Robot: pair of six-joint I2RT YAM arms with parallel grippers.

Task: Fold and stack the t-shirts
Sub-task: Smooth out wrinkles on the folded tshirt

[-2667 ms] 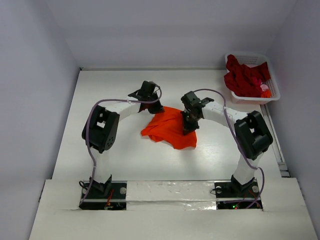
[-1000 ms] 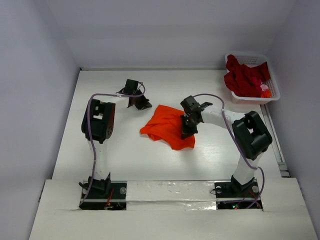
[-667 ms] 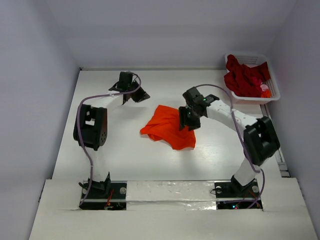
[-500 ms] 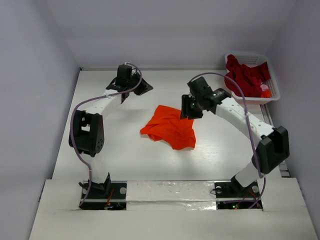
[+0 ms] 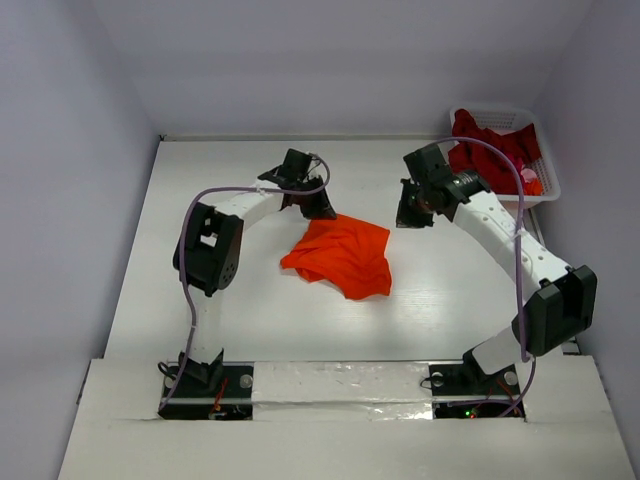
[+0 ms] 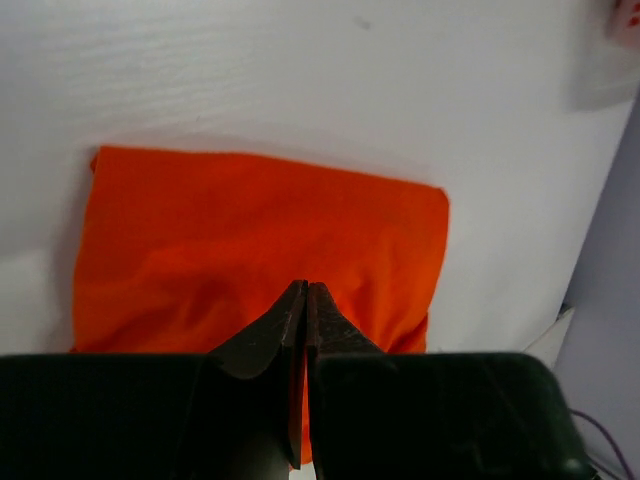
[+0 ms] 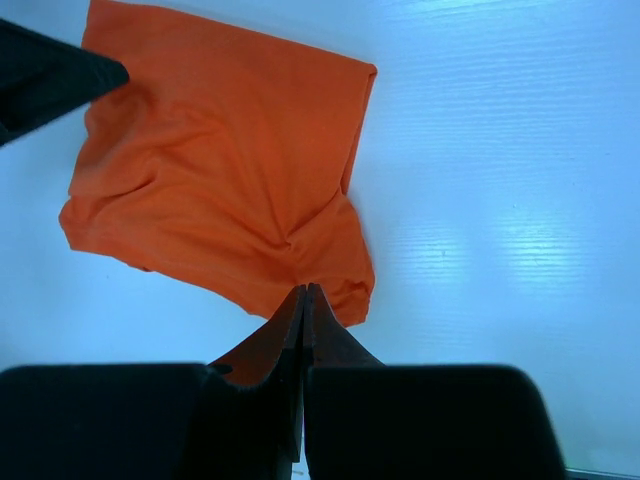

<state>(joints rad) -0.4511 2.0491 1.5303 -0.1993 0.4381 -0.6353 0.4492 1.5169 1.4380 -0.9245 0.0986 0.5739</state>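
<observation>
Now the orange t-shirt point(image 5: 340, 255) lies crumpled and loosely folded near the middle of the white tabletop point(image 5: 250, 310), with wrinkles along its near edge, as both wrist views show point(image 6: 260, 240) point(image 7: 220, 180). At its far left corner sits the left end effector point(image 5: 320, 207), its jaws pressed together with no cloth between them point(image 6: 304, 287); whether the tips touch the fabric cannot be told. The right end effector point(image 5: 412, 214) is likewise closed and empty point(image 7: 303, 290). From above it is over bare tabletop just off the shirt's far right corner, between the shirt and the basket point(image 5: 500, 200). That white lattice basket stands at the far right corner of the tabletop and holds the darker red t-shirts point(image 5: 490, 160), heaped in a tangle above its rim.
</observation>
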